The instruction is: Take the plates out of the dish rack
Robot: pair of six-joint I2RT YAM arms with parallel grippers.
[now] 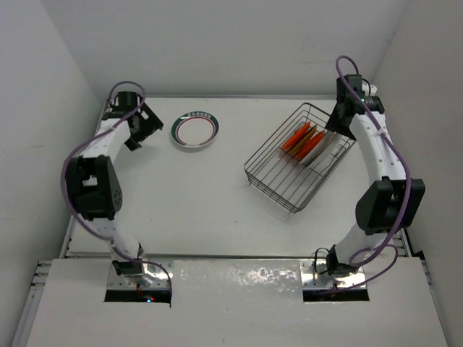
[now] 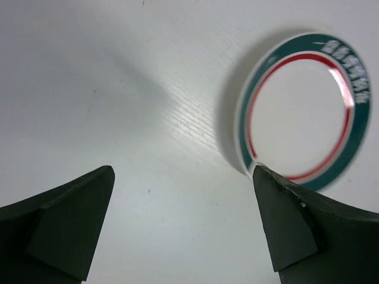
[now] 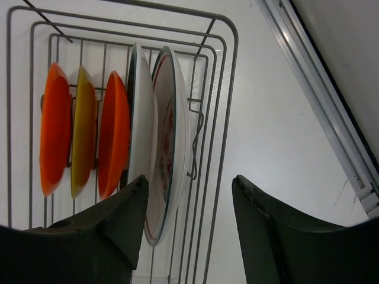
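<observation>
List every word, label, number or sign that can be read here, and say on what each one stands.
White marks on the dark green rim band of the round white plate lying on the white table: too blurred to read.
Reddish marks on the upright white plate in the dark wire dish rack: too oblique to read.
No readable text anywhere else.

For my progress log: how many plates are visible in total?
6. One green-rimmed plate lies flat on the table. Five stand in the dish rack: two orange plates, a yellowish plate between them, two white plates. Others may be hidden.
</observation>
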